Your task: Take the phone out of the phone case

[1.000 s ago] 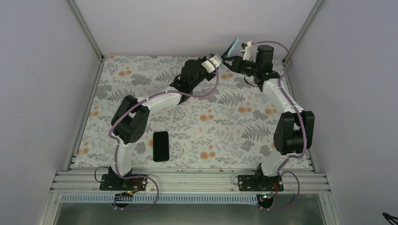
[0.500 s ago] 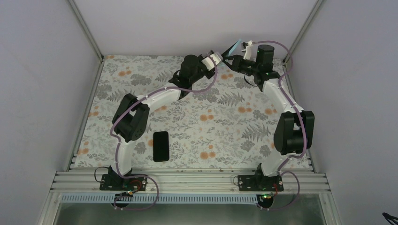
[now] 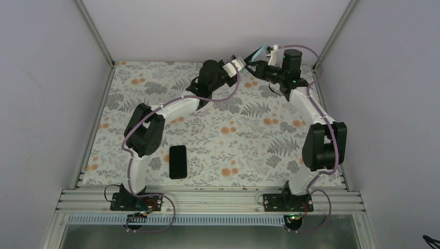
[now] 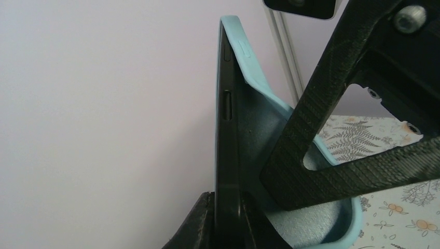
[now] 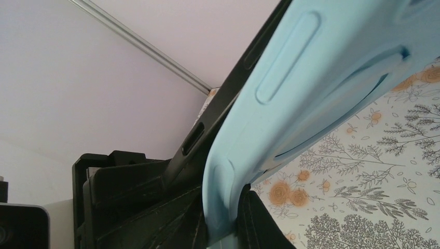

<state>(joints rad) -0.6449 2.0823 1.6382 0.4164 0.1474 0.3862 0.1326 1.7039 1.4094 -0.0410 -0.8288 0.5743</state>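
Both arms hold the phone and its case in the air at the back of the table. The light blue phone case (image 3: 257, 52) is peeled away from the black phone (image 4: 227, 150) at one end. My left gripper (image 3: 242, 63) is shut on the phone's lower edge; in its wrist view the phone stands edge-on between the fingers. My right gripper (image 3: 255, 64) is shut on the wall of the case (image 5: 290, 93); its finger (image 4: 332, 155) reaches inside the shell (image 4: 270, 104). The phone's side edge (image 5: 218, 119) shows beside the case in the right wrist view.
A second all-black phone (image 3: 177, 161) lies flat on the floral table cover near the left arm's base. Grey walls with metal corner posts (image 3: 332, 36) enclose the table on three sides. The metal rail (image 3: 207, 199) runs along the near edge.
The left gripper has barely moved. The case tilts slightly further to the right. The black phone on the table has not moved.
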